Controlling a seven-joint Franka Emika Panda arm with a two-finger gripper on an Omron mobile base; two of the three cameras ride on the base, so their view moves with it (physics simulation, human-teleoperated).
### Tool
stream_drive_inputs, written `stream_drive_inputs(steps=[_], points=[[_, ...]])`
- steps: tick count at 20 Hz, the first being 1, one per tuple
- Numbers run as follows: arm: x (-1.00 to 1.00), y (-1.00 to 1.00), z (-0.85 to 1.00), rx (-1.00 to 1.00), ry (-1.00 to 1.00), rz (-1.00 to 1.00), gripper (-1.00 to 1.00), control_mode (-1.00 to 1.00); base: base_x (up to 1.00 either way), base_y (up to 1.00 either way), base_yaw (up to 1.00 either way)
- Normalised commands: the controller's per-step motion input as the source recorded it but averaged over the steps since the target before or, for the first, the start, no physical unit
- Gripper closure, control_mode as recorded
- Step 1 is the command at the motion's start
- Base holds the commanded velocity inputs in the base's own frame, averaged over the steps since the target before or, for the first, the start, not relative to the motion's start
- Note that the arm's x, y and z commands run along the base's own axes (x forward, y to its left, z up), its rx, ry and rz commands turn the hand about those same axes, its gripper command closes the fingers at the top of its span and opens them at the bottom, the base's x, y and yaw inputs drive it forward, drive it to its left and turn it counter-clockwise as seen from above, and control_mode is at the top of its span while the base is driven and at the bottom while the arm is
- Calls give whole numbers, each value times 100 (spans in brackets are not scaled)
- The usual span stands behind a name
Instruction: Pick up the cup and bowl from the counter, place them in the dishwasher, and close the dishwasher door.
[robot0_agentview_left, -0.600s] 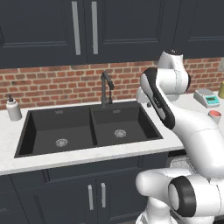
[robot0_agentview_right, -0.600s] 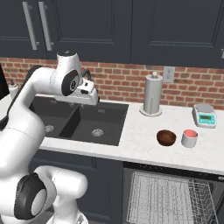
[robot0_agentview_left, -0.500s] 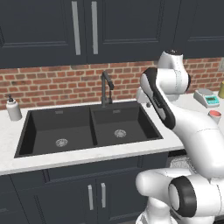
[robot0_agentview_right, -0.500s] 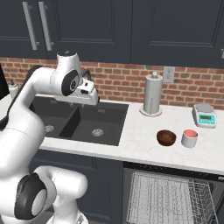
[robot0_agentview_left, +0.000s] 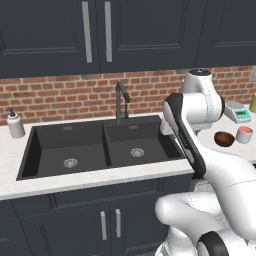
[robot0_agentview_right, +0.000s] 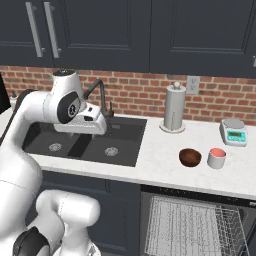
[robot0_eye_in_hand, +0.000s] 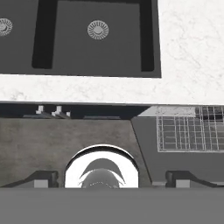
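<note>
Cup (robot0_agentview_right: 216, 158) and bowl (robot0_agentview_right: 190, 157) sit side by side on the white tabletop (robot0_agentview_right: 160, 150), just right of the sink (robot0_agentview_right: 90, 142), one of each. Both look light, rigid and smooth-glazed, so likely slippery; a rim pinch seems the safest hold. Dishwasher (robot0_agentview_right: 195, 225) stands open below them, its one wire rack (robot0_agentview_right: 192, 222) pulled out. Behind: one paper-towel roll (robot0_agentview_right: 174, 108), one kitchen scale (robot0_agentview_right: 234, 133). End effector (robot0_eye_in_hand: 109, 177) hangs over the tabletop edge, its fingertips wide apart, holding nothing.
</note>
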Motion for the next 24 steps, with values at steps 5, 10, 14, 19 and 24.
stream_drive_inputs(steps=[5,10,14,19,24], points=[[-9,0,-63,-3,0,0,-100,-100,0,0,0],[0,-8,-69,-1,0,1,-100,-100,0,0,0],[14,-16,-46,0,-1,0,-100,-100,0,0,0],[31,-40,-10,0,0,0,-100,-100,0,0,0],[43,-60,-7,0,0,0,-100,-100,0,0,0]])
